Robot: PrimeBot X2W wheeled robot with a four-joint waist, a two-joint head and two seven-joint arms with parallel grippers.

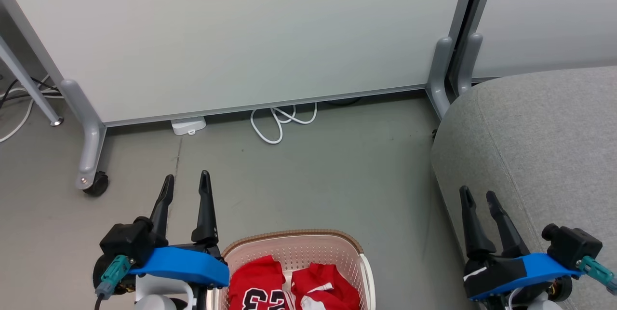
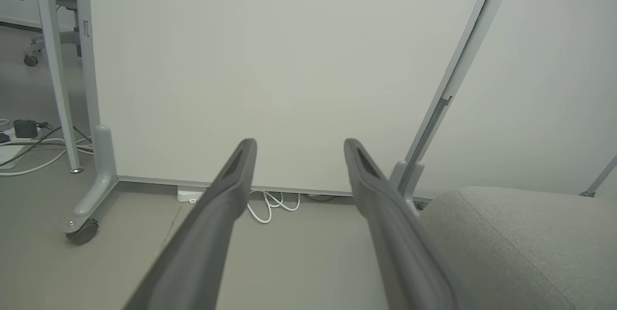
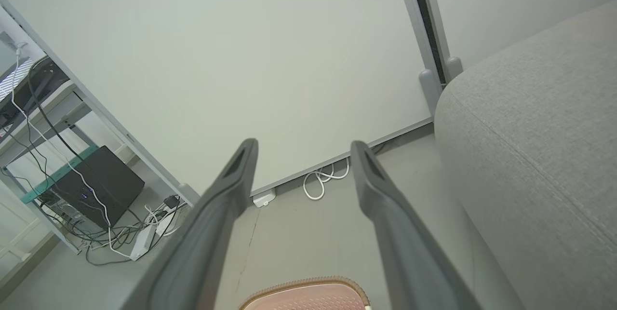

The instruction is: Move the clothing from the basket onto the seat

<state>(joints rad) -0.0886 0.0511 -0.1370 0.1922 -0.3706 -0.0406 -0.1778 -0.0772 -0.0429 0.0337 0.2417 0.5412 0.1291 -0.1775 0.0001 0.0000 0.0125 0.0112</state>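
Note:
The cream basket [image 1: 356,252] with a brown rim stands on the floor at the bottom centre of the head view; its rim [image 3: 308,285] also shows in the right wrist view. Inside lies the red clothing [image 1: 255,281], one piece showing black-and-white "23", another red piece [image 1: 325,283] beside it. The grey seat [image 1: 544,141] fills the right side, and it also appears in the wrist views [image 2: 520,237] [image 3: 535,131]. My left gripper [image 1: 186,182] [image 2: 299,148] is open left of the basket. My right gripper [image 1: 479,197] [image 3: 302,151] is open over the seat's left edge. Both hold nothing.
A white partition panel [image 1: 241,35] on grey wheeled legs [image 1: 89,155] stands across the back. A white cable [image 1: 279,122] and a small white box [image 1: 188,125] lie at its base. Cables and a black box [image 3: 96,184] sit under a desk at the far left.

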